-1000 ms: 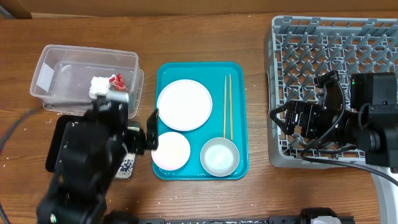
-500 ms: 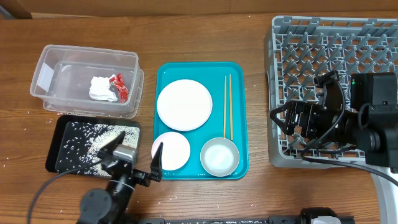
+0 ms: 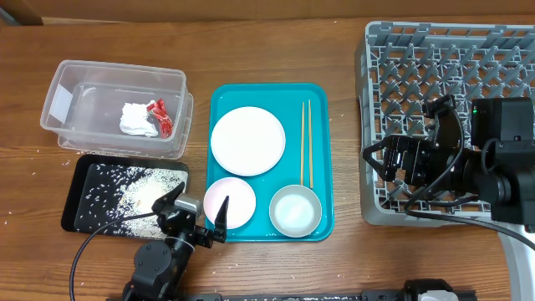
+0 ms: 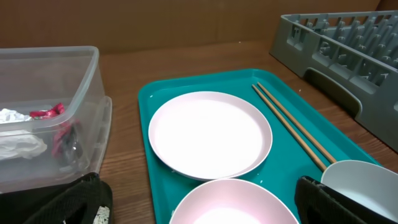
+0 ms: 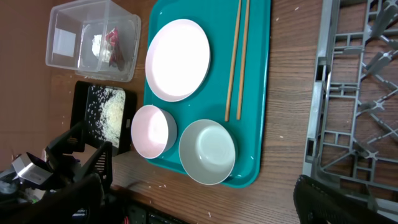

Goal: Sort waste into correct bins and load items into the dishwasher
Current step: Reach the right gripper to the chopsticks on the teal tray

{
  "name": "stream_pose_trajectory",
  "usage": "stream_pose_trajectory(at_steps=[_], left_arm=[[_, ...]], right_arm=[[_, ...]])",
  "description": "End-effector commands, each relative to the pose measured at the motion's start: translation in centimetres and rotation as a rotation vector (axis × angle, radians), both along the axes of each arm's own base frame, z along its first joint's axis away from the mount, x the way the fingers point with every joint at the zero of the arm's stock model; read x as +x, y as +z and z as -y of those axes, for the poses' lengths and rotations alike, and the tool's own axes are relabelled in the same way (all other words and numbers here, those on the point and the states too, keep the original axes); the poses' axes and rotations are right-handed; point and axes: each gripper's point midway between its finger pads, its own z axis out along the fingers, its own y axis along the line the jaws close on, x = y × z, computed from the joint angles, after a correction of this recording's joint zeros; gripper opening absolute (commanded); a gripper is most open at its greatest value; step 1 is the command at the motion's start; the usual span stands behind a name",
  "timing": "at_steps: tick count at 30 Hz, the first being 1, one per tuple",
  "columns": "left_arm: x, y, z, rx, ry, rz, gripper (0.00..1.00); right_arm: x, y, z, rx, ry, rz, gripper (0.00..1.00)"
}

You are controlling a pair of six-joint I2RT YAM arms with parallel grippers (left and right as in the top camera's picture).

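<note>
The clear tub (image 3: 113,94) holds the white tissue wad (image 3: 134,119) and red wrapper (image 3: 159,115); both also show in the left wrist view (image 4: 18,140). The black tray (image 3: 84,201) holds rice grains (image 3: 138,191). On the teal serving tray (image 3: 267,88) lie the white plate (image 3: 248,140), the pinkish bowl (image 3: 234,199), a white bowl (image 3: 295,209) and the chopsticks (image 3: 306,142). My left gripper (image 3: 199,219) is open and empty, low at the table's front, its fingers by the left rim of the pinkish bowl (image 4: 230,202). My right gripper (image 3: 399,159) is open and empty over the grey dish rack (image 3: 451,58).
A few stray grains lie on the wood left of the black tray (image 3: 25,167). The rack's left wall (image 5: 317,106) stands close to the teal tray's right edge. The right arm's body covers the rack's front right.
My left arm has dropped from above the black tray and pulled back to the front edge, now low and facing the pinkish bowl. The right arm has not moved.
</note>
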Motion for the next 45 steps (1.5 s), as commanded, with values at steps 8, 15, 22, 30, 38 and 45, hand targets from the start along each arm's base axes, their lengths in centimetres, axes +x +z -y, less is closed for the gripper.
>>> stream_pose_trajectory(at_steps=[8, 15, 22, 30, 38, 45], left_arm=[[0.0, 0.0, -0.1, 0.009, -0.001, 0.014, 1.0], [0.0, 0.0, -0.1, 0.009, -0.001, 0.014, 1.0], [0.0, 0.0, -0.1, 0.009, -0.001, 0.014, 1.0], [0.0, 0.0, -0.1, 0.009, -0.001, 0.014, 1.0], [0.0, 0.0, -0.1, 0.009, -0.001, 0.014, 1.0], [0.0, 0.0, -0.1, 0.009, -0.001, 0.014, 1.0]], right_arm=[[0.0, 0.2, -0.1, -0.004, 0.009, 0.014, 1.0], [1.4, 0.7, 0.3, 0.001, -0.062, 0.043, 1.0], [3.7, 2.0, 0.3, 0.071, -0.162, 0.078, 1.0], [4.9, -2.1, -4.7, -0.003, -0.003, -0.037, 1.0], [8.8, -8.6, -11.0, -0.215, 0.077, -0.023, 0.88], [13.9, -13.4, -11.3, -0.228, -0.077, -0.061, 0.73]])
